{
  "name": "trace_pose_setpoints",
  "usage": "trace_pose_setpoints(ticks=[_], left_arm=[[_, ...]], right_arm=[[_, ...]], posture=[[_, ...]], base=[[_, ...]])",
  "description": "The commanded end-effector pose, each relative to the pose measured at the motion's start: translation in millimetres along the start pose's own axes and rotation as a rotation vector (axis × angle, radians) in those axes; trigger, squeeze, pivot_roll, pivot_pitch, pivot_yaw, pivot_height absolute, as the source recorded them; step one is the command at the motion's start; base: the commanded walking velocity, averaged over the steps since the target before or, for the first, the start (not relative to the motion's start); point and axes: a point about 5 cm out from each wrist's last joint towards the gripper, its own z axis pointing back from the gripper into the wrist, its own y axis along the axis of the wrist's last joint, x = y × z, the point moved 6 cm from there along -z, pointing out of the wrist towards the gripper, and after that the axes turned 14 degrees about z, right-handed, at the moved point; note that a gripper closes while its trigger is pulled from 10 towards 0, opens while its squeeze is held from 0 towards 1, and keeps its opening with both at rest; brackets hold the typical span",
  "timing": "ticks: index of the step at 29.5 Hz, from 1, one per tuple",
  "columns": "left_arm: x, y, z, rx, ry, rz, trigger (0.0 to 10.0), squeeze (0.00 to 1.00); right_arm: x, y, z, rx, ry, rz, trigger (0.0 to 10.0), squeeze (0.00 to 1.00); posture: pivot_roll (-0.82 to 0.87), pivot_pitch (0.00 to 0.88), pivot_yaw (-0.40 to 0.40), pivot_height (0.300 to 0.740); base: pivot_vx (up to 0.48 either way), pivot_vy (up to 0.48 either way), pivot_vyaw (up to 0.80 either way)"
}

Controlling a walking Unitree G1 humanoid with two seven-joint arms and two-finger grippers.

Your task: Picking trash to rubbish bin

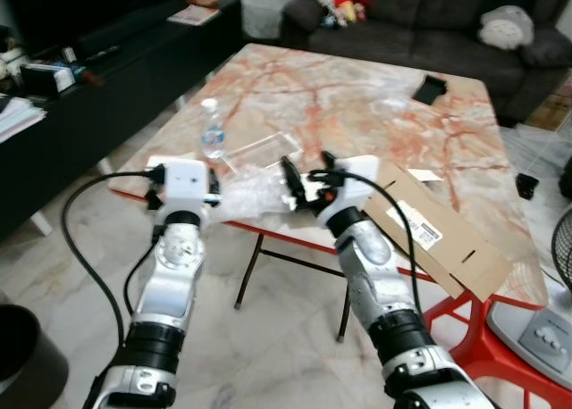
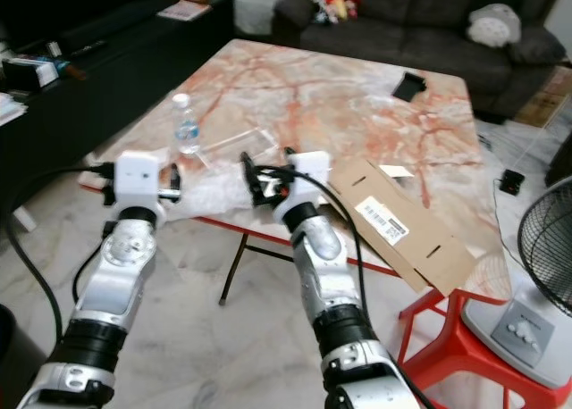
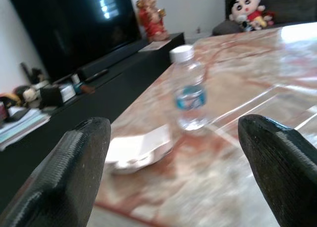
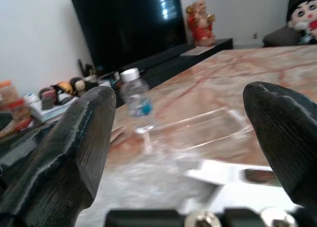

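The left claw (image 1: 214, 187) and right claw (image 1: 290, 184) both sit at the near edge of the marble tabletop (image 1: 357, 96), low in the middle of the frame, each with fingers spread wide and holding nothing. Between them lies a crumpled clear plastic bag (image 1: 253, 193), with a water bottle (image 1: 212, 130) standing just behind it and a flat cardboard (image 1: 438, 235) at the right.
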Motion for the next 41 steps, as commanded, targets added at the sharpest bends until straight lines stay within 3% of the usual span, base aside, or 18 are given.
trace_pose_setpoints(ticks=[1,10,17,27,30,34,41], left_arm=[[12.0,2,0.2,0.004,-0.027,0.014,10.0,0.00],[15.7,2,2.4,0.010,-0.038,0.018,10.0,0.00],[27.8,3,10.5,0.013,-0.079,0.010,10.0,0.00],[29.1,9,12.4,0.000,-0.078,0.031,10.0,0.00],[28.6,7,11.4,-0.012,-0.078,0.030,10.0,0.00],[24.7,-11,4.6,-0.064,-0.068,0.011,10.0,0.00],[16.6,-7,-5.1,-0.059,-0.050,-0.004,10.0,0.00]], right_arm=[[9.6,0,1.7,-0.006,-0.021,0.001,10.0,0.00],[7.3,3,2.3,0.011,-0.005,0.011,10.0,0.00],[6.4,3,2.4,0.011,-0.001,0.006,10.0,0.00],[4.7,3,2.8,0.013,0.004,-0.005,10.0,0.00],[4.1,3,2.6,0.013,0.005,-0.011,10.0,0.00],[-0.3,2,2.6,0.010,0.015,-0.021,10.0,0.00],[1.9,2,3.7,0.010,0.014,-0.022,10.0,0.00]], posture=[[-0.01,0.023,-0.064,0.740],[-0.01,0.021,-0.071,0.740],[-0.01,0.015,-0.070,0.740],[-0.01,0.006,-0.066,0.740],[-0.01,0.004,-0.067,0.740],[-0.02,0.001,-0.068,0.740],[-0.02,0.000,-0.069,0.740]], base=[[0.368,0.000,0.00],[0.346,0.000,0.00],[0.000,0.000,0.00],[0.000,0.000,0.00],[0.000,0.000,0.00],[0.000,0.000,0.00],[0.000,0.000,0.00]])
